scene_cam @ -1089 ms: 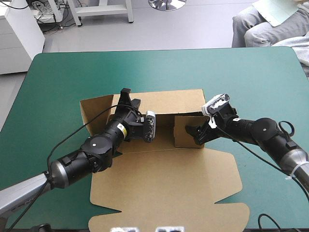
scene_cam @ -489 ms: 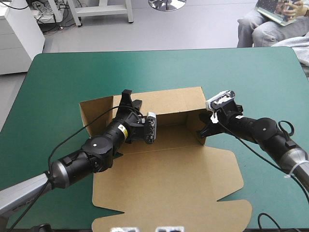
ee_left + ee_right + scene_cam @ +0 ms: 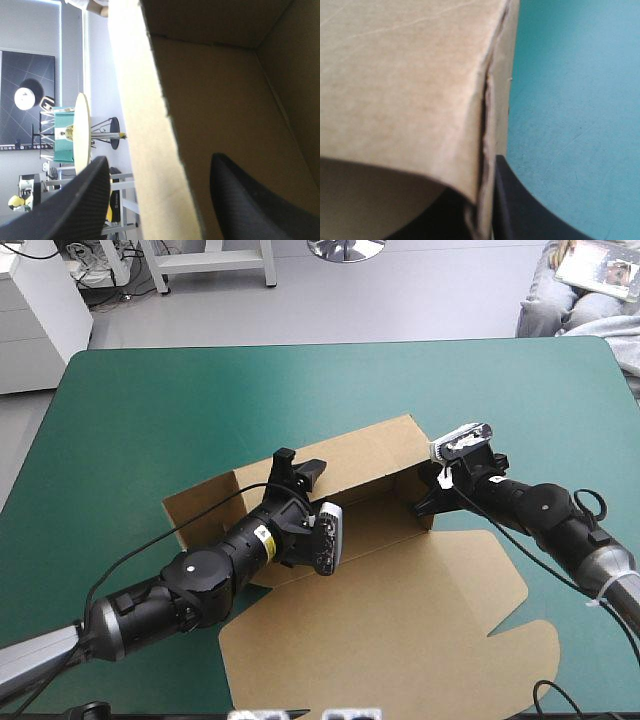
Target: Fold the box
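Teal-green cover (image 3: 150,400) lay over the whole counter, and the brown box (image 3: 400,610) sat near its middle, turned somewhat askew to the counter's edges. Its broad lid panel (image 3: 450,640) lay flat toward the near right of the counter. The rear wall (image 3: 370,450) stood raised along the far side, and a side flap (image 3: 195,505) stuck out at the box's left end.

The left arm reached in from the near left, and the left jaws stood wide apart astride the rear wall's top edge. In the left wrist view one black finger (image 3: 85,200) was outside the wall (image 3: 150,125) and the other (image 3: 250,200) inside the tray, neither visibly pressing the board.

The right arm came in from the right, with the right jaws at the box's far right corner, where the rear wall met the short end wall. In the right wrist view they were all but closed on the board there. The folded edge (image 3: 487,125) ran down between them, one black finger (image 3: 525,205) lay just beside it on the outer side, and the other was mostly hidden under the curved brown sheet (image 3: 405,75). Bare cover (image 3: 570,100) showed beyond the corner.
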